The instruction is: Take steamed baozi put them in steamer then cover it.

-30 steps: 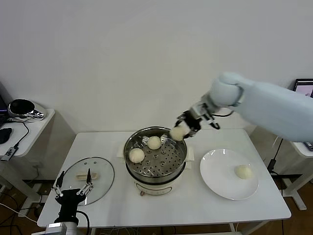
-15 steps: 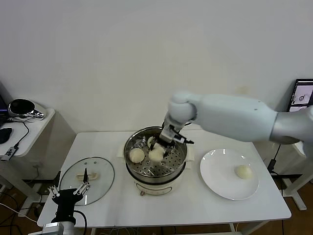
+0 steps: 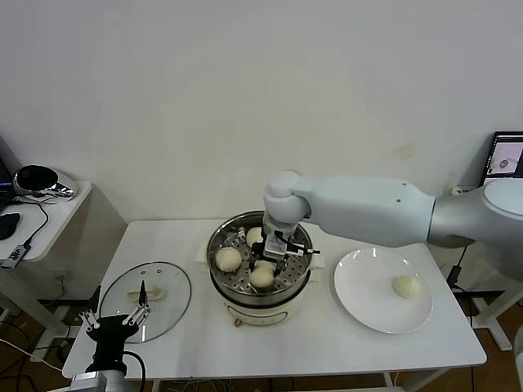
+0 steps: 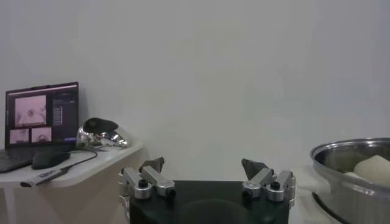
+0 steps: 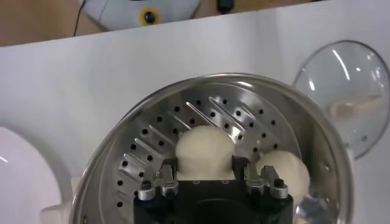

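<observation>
The steel steamer [image 3: 217, 242] stands mid-table on its white base, uncovered. Three baozi [image 3: 228, 259] [image 3: 255, 235] rest on its perforated tray [image 5: 152, 146]. My right gripper [image 3: 274, 253] reaches down into the pot, opening around the baozi [image 5: 204, 152] that sits low at the tray's front; another bun [image 5: 281, 170] lies beside it. One more baozi [image 3: 406, 287] lies on the white plate [image 3: 368, 306] at the right. The glass cover [image 3: 167, 306] lies flat at the table's left. My left gripper [image 3: 114, 314] hangs open at the front left edge, holding nothing [image 4: 204, 164].
A side table [image 3: 49, 216] with a shiny helmet-like object and cables stands beyond the left edge. A monitor [image 3: 508, 155] shows at the far right. In the left wrist view the steamer's rim [image 4: 347, 176] is off to one side.
My right arm swung from the steamer's back right rim down into the pot, carrying the baozi to the tray's front. The left gripper barely shifted.
</observation>
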Controlling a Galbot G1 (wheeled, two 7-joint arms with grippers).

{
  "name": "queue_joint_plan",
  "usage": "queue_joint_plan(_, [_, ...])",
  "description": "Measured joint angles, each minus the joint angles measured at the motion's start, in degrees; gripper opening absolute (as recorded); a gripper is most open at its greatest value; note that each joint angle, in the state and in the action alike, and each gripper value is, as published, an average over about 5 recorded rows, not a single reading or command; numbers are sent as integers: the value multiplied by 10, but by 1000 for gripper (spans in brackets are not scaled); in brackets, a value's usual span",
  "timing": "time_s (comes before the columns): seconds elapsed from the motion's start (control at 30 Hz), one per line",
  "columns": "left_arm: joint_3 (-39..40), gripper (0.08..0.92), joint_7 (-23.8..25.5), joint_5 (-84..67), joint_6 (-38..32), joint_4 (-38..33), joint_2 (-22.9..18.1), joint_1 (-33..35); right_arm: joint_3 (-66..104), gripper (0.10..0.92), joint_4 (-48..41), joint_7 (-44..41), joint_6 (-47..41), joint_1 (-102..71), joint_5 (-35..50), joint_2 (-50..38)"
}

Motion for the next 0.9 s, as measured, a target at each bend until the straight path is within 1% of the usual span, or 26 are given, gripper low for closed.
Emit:
queue_joint_plan(0.1, [0,823,0,0,0,0,0,0,2,677,2,1,0,0,-1,-1])
queue_joint_plan(0.2, [0,823,0,0,0,1,0,-1,3,760,7,1,0,2,2,-5])
queue_joint_plan(0.3, [0,823,0,0,0,1,1,-2,4,810,12,1,-3,10,7,-13])
queue_joint_plan(0.6, [6,823,1,-1,3,-1,6,-10,13,823,33,-11,-35,49,29,-69])
queue_joint_plan(0.9, [9,823,2,-5,4,-1,16,-14,31,823,47,-22,-152,66,52,-184])
